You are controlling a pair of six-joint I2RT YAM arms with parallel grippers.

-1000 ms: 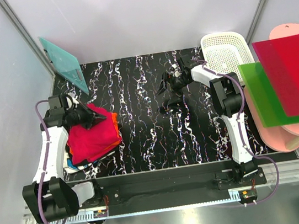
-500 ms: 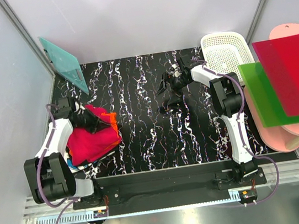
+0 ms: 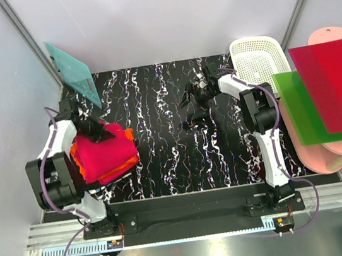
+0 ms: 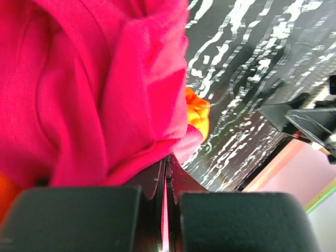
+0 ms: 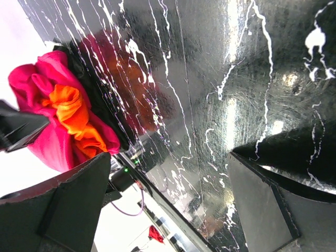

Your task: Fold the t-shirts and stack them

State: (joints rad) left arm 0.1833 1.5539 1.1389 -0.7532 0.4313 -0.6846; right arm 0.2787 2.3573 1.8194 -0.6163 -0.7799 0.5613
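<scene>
A crimson-pink t-shirt (image 3: 104,153) lies folded on top of a pile at the table's left, with a bright orange t-shirt (image 3: 117,172) showing under its edges. My left gripper (image 3: 98,133) is shut and rests on the far edge of the red shirt. In the left wrist view its tips (image 4: 166,157) touch a fold of the red shirt (image 4: 79,89), and the orange shirt (image 4: 197,113) peeks out beyond. No cloth is plainly pinched. My right gripper (image 3: 189,97) hangs open over the table's far middle, holding nothing. Its wrist view (image 5: 170,157) shows the pile (image 5: 73,113) far off.
A white basket (image 3: 260,58) stands at the back right. Stiff green (image 3: 305,109) and red (image 3: 337,85) boards lie on pink boards (image 3: 328,157) off the right edge. A teal board (image 3: 70,69) leans at the back left. Other cloth (image 3: 87,189) sits under the pile.
The left arm's elbow swung toward the table's far side while its gripper stayed on the pile. The red shirt went from loose and bunched to a flatter fold. The right arm held still.
</scene>
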